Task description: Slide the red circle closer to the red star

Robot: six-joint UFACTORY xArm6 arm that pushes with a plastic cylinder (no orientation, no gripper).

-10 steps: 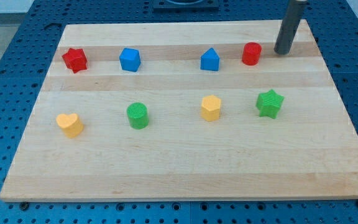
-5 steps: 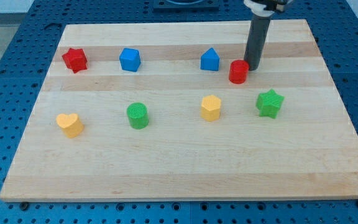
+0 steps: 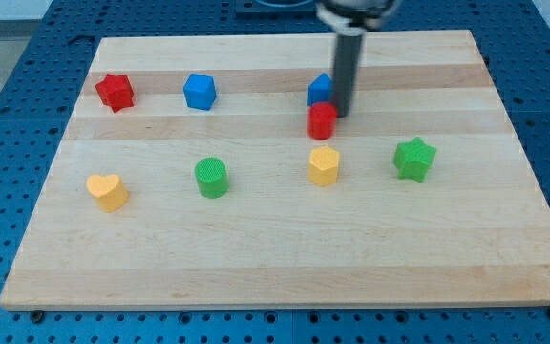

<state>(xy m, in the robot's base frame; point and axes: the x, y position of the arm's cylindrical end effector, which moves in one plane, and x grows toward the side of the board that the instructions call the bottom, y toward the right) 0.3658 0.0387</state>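
A pale wooden board (image 3: 285, 258) lies on a blue perforated desk (image 3: 8, 115), with eight small coloured blocks on it in two loose rows.

My tip (image 3: 340, 115) comes down from the view's top as a dark rod and stands touching the upper right side of the red circle (image 3: 322, 121). This rig has no fingers, so there is nothing spread, pressed together or pinching; only the rod's end meets the block.

The red circle sits right of the board's centre, between the two rows. Just above it, partly hidden by the rod, is a blue block with a pointed top (image 3: 320, 89). Just below it is a yellow hexagon-like block (image 3: 324, 165).

The red star (image 3: 115, 92) is at the far left of the upper row, well apart from the red circle. Between them in that row stands a blue block (image 3: 200, 92), its shape hard to make out.

The lower row, from the view's left, holds a yellow heart (image 3: 108, 191), a green circle (image 3: 211, 178), the yellow block and a green star (image 3: 414, 159).
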